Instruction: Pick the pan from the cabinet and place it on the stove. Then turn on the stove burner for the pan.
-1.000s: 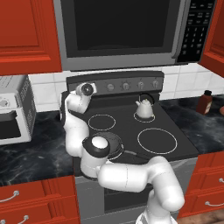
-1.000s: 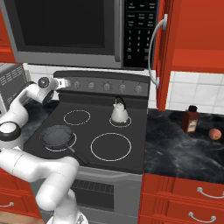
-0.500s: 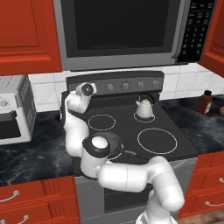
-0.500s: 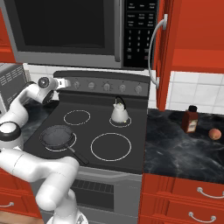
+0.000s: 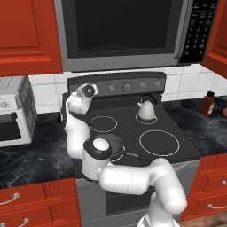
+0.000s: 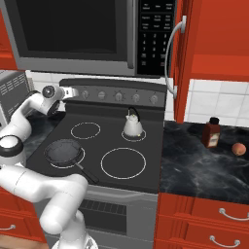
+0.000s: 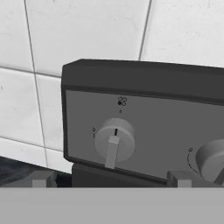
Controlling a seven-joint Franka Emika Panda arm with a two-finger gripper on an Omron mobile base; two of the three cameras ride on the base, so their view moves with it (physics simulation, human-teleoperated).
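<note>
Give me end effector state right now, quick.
End effector: open, fingertips spread wide either side of the leftmost stove knob, holding nothing. Pan already sits on the front left burner.

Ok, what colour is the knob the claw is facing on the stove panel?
Grey, with a lighter grey pointer bar. The knob shows best in the hand view, at the panel's left end.

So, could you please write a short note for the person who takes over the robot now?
Gripper: open, holding nothing, tips spread wide before the leftmost knob of the stove, not touching it.
Pan: already on the stove's front left ring, handle toward the front edge.
Kettle: on the back right ring.
Cabinet: its door stands open on the right.
Done: pan moved to the stove.
Left: close on the knob and turn it; I cannot tell whether the burner is on.
</note>
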